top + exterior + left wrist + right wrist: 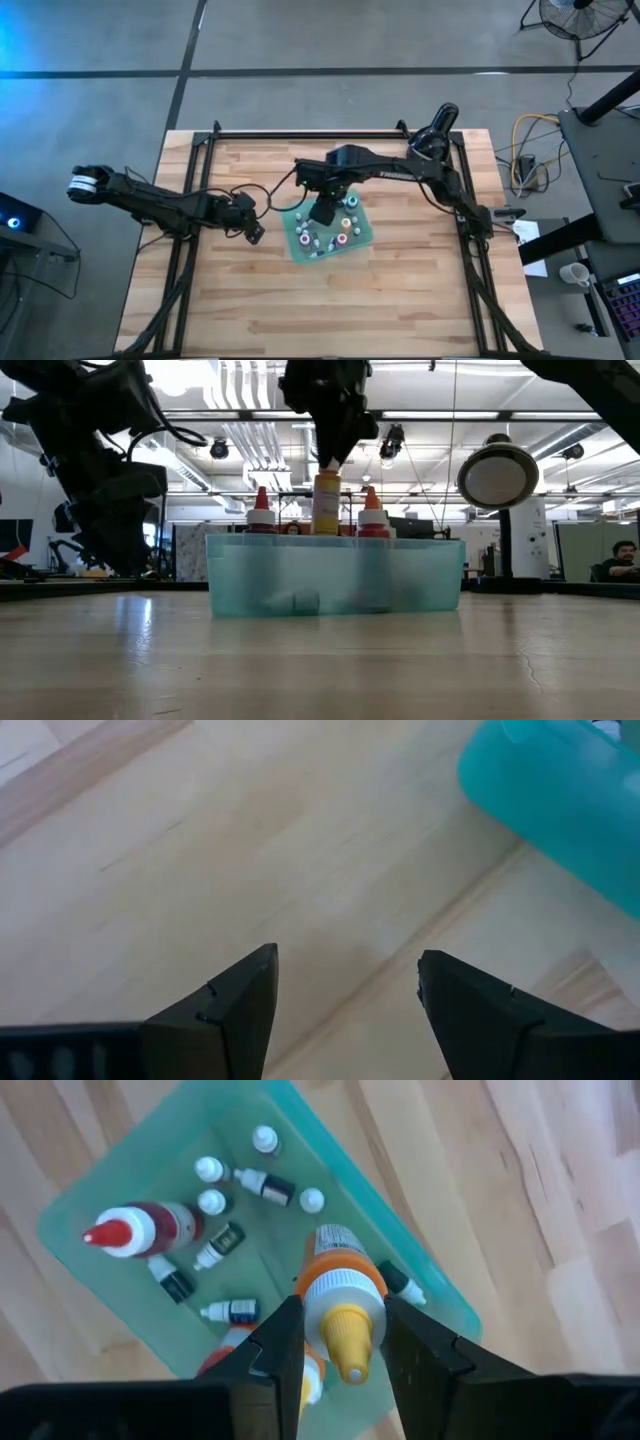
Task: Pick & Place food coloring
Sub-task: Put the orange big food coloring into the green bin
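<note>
Between the two dark fingers of the right gripper [338,1342] stands an orange bottle with a yellow nozzle [343,1312], and the fingers are clamped on its cap from both sides. In the low view this bottle [326,505] hangs upright over the translucent teal tray [335,574], with the gripper coming down on it from above. Its lower end is at the height of the tray's rim; whether it touches the tray floor is hidden by the wall.

Inside the tray [120,1190] a bigger red bottle with a red tip [143,1229] stands, and several tiny white-capped bottles of food coloring [225,1246] are spread around it, some upright and some lying on their side. Two red-capped bottles [372,515] rise above the tray wall in the low view.

On the left side of the wooden table [400,300] waits the left gripper [252,226], just beside the tray, its fingers [228,1010] wide apart over bare wood with nothing between them.
</note>
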Action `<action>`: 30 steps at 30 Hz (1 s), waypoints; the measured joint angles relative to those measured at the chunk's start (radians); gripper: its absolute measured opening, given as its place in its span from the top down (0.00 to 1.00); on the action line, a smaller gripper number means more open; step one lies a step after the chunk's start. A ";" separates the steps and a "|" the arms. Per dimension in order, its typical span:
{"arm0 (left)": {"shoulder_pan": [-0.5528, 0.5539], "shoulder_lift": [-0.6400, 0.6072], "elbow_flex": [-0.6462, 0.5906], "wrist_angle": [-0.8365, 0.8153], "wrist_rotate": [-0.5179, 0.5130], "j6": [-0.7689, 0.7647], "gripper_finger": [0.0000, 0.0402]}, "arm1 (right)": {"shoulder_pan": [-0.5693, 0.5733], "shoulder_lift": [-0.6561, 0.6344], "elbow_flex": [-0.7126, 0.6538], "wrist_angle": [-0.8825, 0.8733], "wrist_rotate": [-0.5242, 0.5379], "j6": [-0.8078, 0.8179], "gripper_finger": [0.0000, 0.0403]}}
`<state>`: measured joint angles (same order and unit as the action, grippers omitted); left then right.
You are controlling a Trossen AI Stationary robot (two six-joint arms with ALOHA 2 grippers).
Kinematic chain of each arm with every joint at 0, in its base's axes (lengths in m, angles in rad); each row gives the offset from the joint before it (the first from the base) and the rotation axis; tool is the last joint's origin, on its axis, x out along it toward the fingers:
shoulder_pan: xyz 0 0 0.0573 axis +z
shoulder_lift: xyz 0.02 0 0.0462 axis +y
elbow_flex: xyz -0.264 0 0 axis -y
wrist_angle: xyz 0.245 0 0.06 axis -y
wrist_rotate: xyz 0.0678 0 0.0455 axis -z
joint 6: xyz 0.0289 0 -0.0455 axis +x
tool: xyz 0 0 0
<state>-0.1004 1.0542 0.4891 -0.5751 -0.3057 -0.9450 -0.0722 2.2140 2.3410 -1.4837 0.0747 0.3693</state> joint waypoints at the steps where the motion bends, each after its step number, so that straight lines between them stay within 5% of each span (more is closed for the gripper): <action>1: -0.001 0.000 -0.002 0.002 0.001 -0.001 0.47 | -0.002 0.004 0.001 0.008 -0.001 -0.003 0.75; 24: -0.002 -0.001 -0.001 0.055 0.002 0.028 0.47 | -0.013 0.047 -0.253 0.202 -0.126 -0.059 0.74; 30: -0.002 -0.001 -0.001 0.055 0.001 0.028 0.47 | -0.013 0.050 -0.243 0.196 -0.139 -0.058 0.64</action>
<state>-0.1024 1.0531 0.4881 -0.5198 -0.3042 -0.9173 -0.0853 2.2641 2.0976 -1.2880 -0.0646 0.3114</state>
